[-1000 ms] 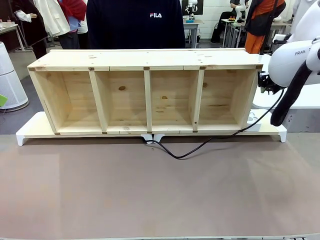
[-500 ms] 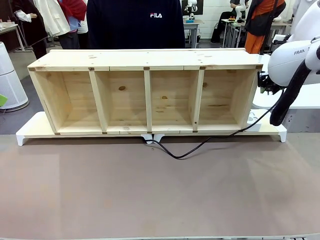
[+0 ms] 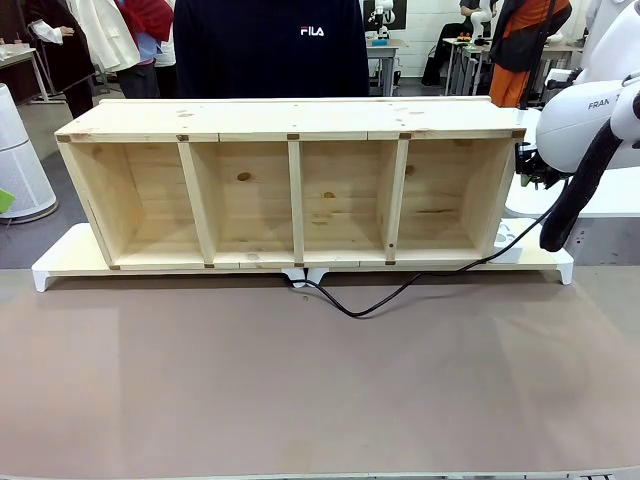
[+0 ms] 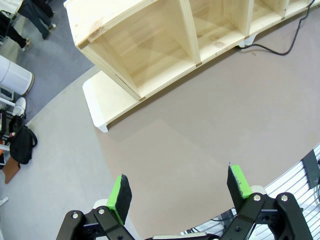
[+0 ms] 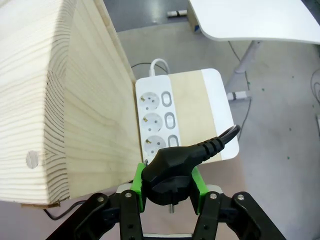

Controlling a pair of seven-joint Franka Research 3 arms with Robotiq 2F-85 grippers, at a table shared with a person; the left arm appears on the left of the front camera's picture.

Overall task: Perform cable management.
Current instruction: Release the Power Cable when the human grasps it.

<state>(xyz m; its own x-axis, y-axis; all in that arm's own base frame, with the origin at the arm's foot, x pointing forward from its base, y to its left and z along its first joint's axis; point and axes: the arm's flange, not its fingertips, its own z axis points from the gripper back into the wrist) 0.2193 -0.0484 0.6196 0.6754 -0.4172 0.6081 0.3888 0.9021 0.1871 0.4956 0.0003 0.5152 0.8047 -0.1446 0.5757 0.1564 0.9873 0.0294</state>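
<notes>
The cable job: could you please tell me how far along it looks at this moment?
Done: the right gripper has the plug clamped between its pads.
In hand: it holds the plug above the white power strip beside the wooden shelf.
Left: the plug is not yet in a socket, and the cable lies loose on the table. The left gripper hangs open, holding nothing.

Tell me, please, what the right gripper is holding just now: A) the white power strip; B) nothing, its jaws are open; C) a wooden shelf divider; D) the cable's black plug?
D: in the right wrist view the right gripper has its green pads clamped on the black plug of the cable, above the white power strip.
</notes>
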